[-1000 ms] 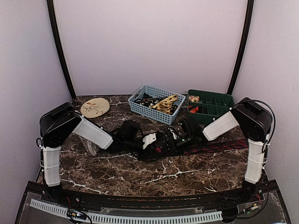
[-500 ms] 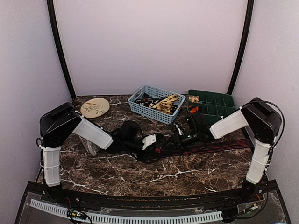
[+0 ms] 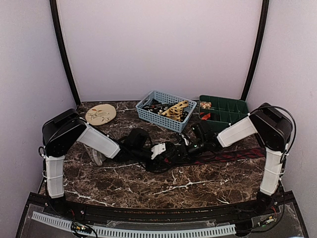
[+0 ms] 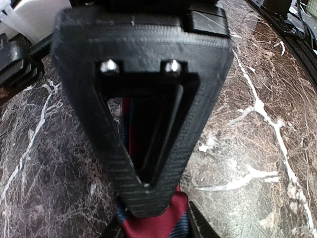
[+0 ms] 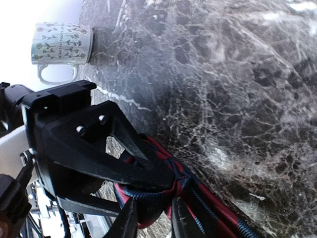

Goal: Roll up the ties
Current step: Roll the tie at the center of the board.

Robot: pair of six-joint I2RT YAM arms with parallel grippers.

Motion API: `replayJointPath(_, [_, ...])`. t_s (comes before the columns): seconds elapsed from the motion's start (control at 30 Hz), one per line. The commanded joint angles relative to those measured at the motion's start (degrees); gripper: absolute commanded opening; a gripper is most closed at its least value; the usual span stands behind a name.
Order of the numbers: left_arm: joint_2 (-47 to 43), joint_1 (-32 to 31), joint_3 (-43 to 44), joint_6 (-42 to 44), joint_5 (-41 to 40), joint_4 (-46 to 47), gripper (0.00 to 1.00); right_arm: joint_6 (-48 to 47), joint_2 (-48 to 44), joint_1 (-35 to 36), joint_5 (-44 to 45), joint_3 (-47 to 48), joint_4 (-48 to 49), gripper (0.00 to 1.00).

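Two wrist views reveal what the top view hides: left end effector (image 4: 154, 229) part open over the striped tie (image 5: 218, 213), right end effector (image 5: 151, 220) straddling it, grip unclear.

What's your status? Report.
Left gripper part open over red-striped tie at its bunched end. Right gripper straddles same tie, grip unclear. Mug apart, not obstructing.

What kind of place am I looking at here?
Probably a robot test booth rather than a home: two robot arms bolted at the near edge of a marble-patterned table, with plain walls closing it in.
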Motion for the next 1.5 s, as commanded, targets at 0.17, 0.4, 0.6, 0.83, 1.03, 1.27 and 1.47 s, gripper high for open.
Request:
replayJointPath(0.17, [2.2, 0.2, 0.0, 0.5, -0.8, -7.8, 0.34, -1.2, 1.8, 0.8, -0.9, 1.1, 0.4, 0.11])
replayJointPath(0.4, [0.5, 0.3, 0.0, -0.1, -2.1, -7.8, 0.51, -1.3, 1.6, 0.7, -0.1, -0.2, 0.9, 0.00])
replayJointPath(0.6, [-7.9, 0.3, -1.6, -1.2, -5.6, -6.2, 0.72, -0.1, 2.0, 0.2, -0.1, -2.5, 2.9, 0.00])
replayJointPath(0.83, [-18.2, 0.3, -6.9, -2.1, -11.3, -2.8, 0.94, 0.7, 2.3, -0.8, 0.0, -4.5, 4.9, 0.00])
replayJointPath(1.03, [-23.6, 0.4, -17.1, -12.1, -15.8, 13.2, 0.99, 0.9, 2.8, -1.5, -0.1, -5.8, 6.2, 0.00])
replayJointPath(1.27, [-13.8, 0.3, -10.2, -7.8, -2.0, 5.5, 0.91, 0.5, 3.6, -1.9, 0.5, -6.6, 6.6, 0.00])
replayJointPath(1.47, [-4.6, -0.3, -5.0, -8.5, 1.2, 7.5, 0.87, 0.0, 3.8, -2.3, 1.7, -7.7, 6.2, 0.00])
